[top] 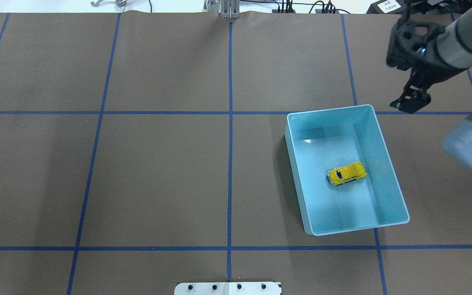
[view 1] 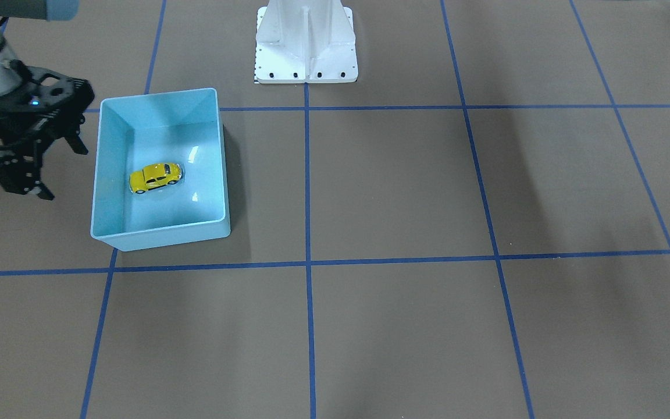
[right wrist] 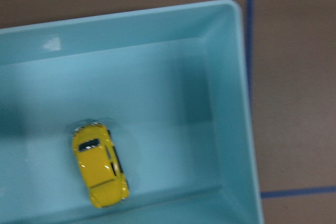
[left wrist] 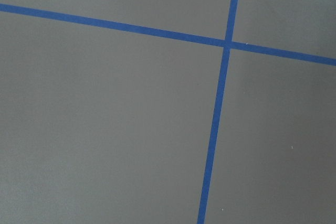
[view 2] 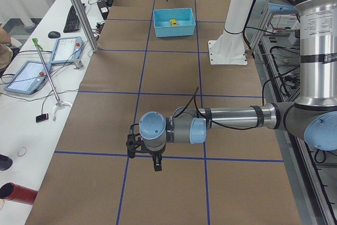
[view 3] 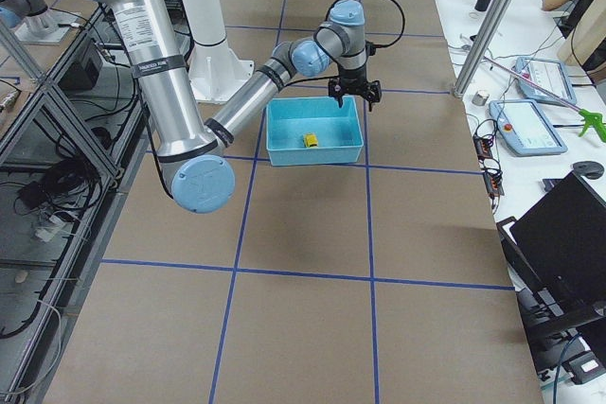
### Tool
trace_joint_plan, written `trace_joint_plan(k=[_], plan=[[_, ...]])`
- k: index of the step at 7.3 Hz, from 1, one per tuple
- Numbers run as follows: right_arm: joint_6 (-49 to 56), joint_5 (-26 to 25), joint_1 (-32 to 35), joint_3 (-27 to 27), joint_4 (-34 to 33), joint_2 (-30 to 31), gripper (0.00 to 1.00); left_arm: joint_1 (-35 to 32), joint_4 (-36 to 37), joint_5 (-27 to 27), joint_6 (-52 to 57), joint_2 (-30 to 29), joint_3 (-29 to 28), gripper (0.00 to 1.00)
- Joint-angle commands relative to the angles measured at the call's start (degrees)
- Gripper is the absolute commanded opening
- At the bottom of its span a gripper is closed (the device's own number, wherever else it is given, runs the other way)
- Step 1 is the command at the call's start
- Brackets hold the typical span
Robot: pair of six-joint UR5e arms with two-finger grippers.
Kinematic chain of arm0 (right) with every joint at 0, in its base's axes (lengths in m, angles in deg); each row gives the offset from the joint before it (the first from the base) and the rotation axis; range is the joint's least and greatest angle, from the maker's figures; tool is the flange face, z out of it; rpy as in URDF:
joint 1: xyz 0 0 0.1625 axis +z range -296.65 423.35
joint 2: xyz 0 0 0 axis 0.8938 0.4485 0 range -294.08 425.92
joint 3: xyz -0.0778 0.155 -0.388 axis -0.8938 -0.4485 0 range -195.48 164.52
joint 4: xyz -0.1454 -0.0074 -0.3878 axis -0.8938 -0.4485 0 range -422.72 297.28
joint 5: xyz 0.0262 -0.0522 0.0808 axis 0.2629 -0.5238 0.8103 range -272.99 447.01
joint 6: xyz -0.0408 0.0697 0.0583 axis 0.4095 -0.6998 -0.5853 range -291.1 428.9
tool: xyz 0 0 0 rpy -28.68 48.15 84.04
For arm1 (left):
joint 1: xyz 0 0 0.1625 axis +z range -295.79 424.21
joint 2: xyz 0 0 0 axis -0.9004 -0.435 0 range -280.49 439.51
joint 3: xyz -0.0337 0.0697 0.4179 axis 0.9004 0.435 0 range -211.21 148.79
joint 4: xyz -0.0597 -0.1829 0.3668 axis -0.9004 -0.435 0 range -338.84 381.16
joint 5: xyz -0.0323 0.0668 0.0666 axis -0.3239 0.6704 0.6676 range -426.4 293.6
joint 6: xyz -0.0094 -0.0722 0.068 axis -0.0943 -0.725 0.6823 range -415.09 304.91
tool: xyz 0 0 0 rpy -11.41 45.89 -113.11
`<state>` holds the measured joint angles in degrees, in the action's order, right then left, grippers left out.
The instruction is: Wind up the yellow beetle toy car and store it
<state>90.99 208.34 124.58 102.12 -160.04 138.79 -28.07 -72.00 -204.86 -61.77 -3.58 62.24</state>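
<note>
Two arms, right far nearer; left gripper [view 2: 152, 159] well apart, opening unreadable. Light blue bin [view 1: 160, 96]; right gripper [view 1: 50, 169] spread, empty, outside its far corner. Yellow beetle toy car [view 1: 156, 177] inside, toward robot from fingers, long axis across bin.

The light blue bin [top: 301, 180] is open on top, so a straight drop reaches the yellow beetle toy car [top: 346, 173], which has bare floor all round it, while the four upright walls bar any sideways reach. The right gripper [view 1: 63, 173] hangs raised with fingers spread near the rim on the robot's right. Wide table [top: 158, 172] stretches from bin to white pedestal [view 1: 306, 43].
</note>
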Motion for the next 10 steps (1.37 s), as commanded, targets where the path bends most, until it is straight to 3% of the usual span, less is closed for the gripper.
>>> trace_joint_plan(k=[1, 3, 4, 7, 10], plan=[[-12.30, 8.81, 14.02, -0.70, -0.33, 4.97, 1.00, 0.09, 0.00, -0.06, 0.00, -0.06, -0.02, 1.00], [-12.51, 16.71, 27.22, -7.25, 0.11, 14.73, 1.00, 0.09, 0.00, 0.03, 0.00, -0.23, -0.19, 1.00], [-12.25, 18.05, 29.19, -12.61, 0.20, 15.63, 1.00, 0.09, 0.00, -0.06, 0.00, -0.41, -0.02, 1.00], [-12.07, 17.45, 29.21, -19.76, 0.38, 16.70, 1.00, 0.18, -0.09, 0.03, 0.00, -1.02, -0.37, 1.00], [-11.72, 16.75, 29.21, -21.10, 0.47, 16.43, 1.00, 0.18, -0.09, 0.03, 0.00, -1.02, -0.46, 1.00]])
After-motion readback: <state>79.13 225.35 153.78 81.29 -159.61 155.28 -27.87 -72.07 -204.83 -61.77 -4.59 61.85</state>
